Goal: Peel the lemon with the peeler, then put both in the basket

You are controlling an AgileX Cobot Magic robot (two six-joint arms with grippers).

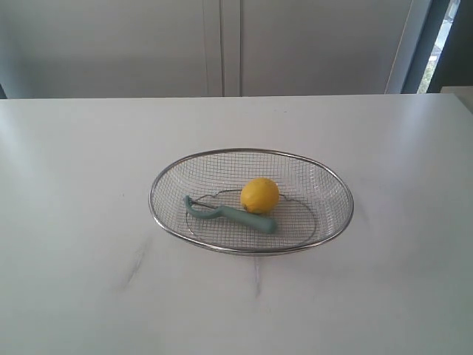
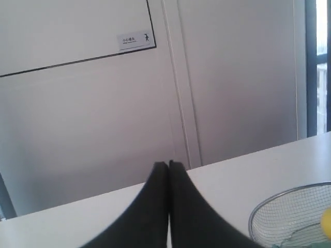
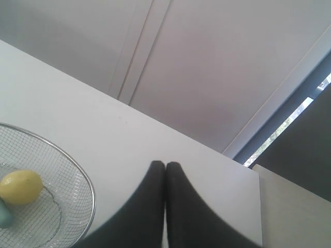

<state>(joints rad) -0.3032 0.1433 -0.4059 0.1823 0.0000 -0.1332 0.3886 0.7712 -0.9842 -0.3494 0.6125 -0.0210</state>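
The left hand [image 2: 169,164] has its two dark fingers pressed flat together with nothing between them, raised above the white desk [image 1: 74,185] and touching nothing. The right hand [image 3: 165,164] is pressed together in the same way, also holding nothing. The lemon [image 1: 260,195] and the peeler [image 1: 233,214] both lie inside the basket [image 1: 251,151] at the middle of the desk, the lemon just beside the peeler's handle.

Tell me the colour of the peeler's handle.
Pale teal; the peeler shows best in the exterior view, lying in the basket.
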